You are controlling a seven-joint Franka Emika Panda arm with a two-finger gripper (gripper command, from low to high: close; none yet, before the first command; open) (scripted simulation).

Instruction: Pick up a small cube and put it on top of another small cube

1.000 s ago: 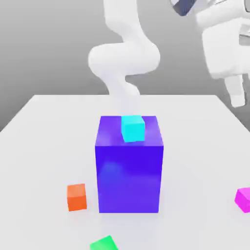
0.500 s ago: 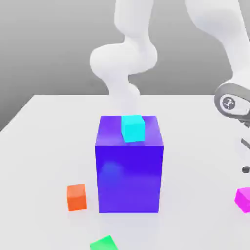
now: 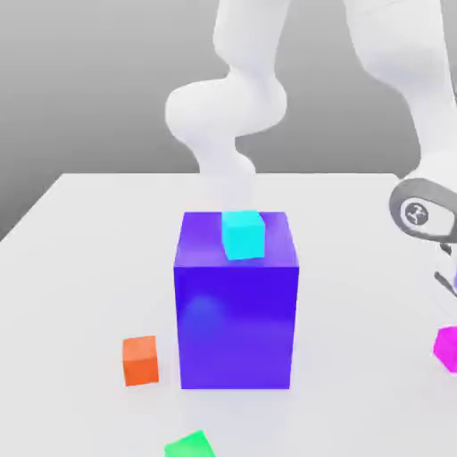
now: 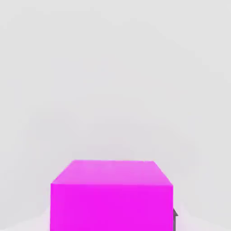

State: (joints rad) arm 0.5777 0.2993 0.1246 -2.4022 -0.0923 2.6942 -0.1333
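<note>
A magenta cube [image 3: 445, 347] is held by the gripper above the worktop [image 3: 80, 259] at the exterior view's right edge; up close [image 4: 112, 197] its top and one side are shown. A cyan cube [image 3: 243, 235] is perched atop a tall blue block [image 3: 236, 312]. An orange cube [image 3: 140, 360] and a green cube [image 3: 190, 444] are spotted well apart, nearer the exterior view's left.

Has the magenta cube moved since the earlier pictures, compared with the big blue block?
Yes. In the exterior view the magenta cube sits slightly higher than before, while the big blue block has stayed put.
</note>
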